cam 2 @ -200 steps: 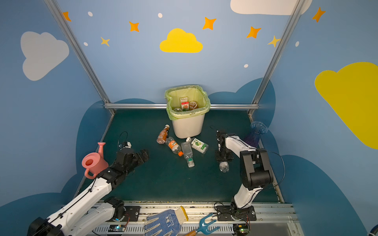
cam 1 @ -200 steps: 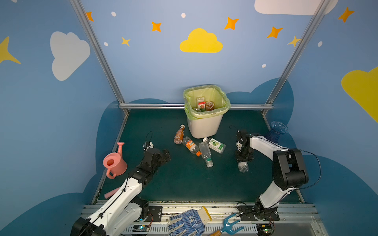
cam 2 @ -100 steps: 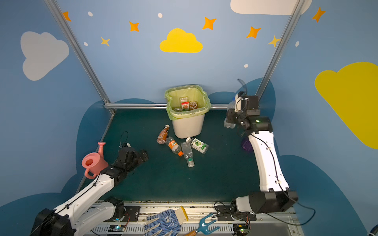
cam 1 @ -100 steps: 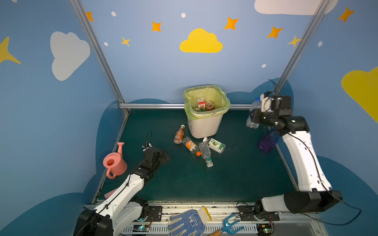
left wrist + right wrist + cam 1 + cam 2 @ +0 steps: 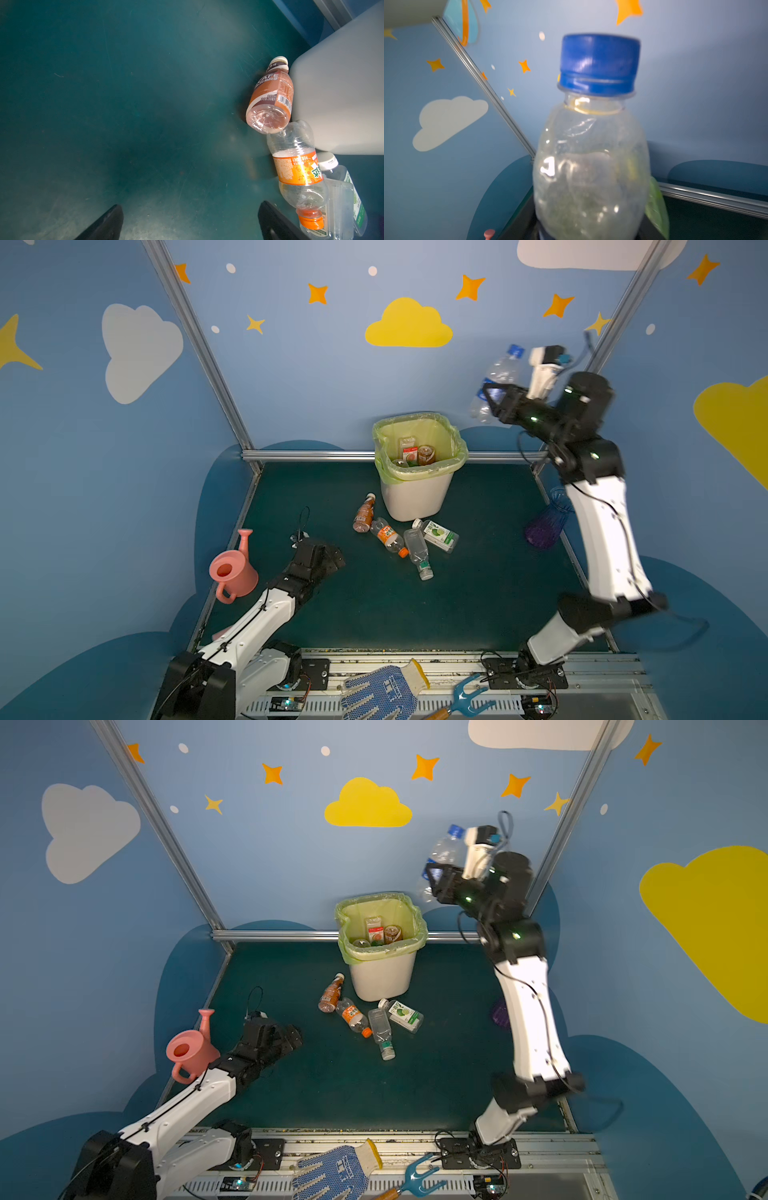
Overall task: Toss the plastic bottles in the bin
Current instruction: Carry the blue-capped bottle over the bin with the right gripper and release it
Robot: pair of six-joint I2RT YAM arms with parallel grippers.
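High above the floor and to the right of the bin (image 5: 419, 479), my right gripper (image 5: 493, 397) is shut on a clear blue-capped bottle (image 5: 502, 372), which fills the right wrist view (image 5: 591, 155) and hides the jaws there. The white bin, lined with a yellow-green bag, holds a few bottles (image 5: 417, 452). On the green floor in front of it lie a brown bottle (image 5: 363, 514), an orange-label bottle (image 5: 388, 536), a clear bottle (image 5: 417, 549) and a green-label bottle (image 5: 438, 534). My left gripper (image 5: 332, 556) hovers open and empty left of them, with dark fingertips (image 5: 112, 220).
A pink watering can (image 5: 232, 572) stands by the left wall. A purple ribbed vase (image 5: 544, 522) lies behind the right arm at the right edge. On the front rail rest a blue dotted glove (image 5: 380, 693) and a small blue hand rake (image 5: 469, 697).
My right arm has lifted the blue-capped bottle off the floor and swung it high, above and right of the bin. The left arm has hardly moved.
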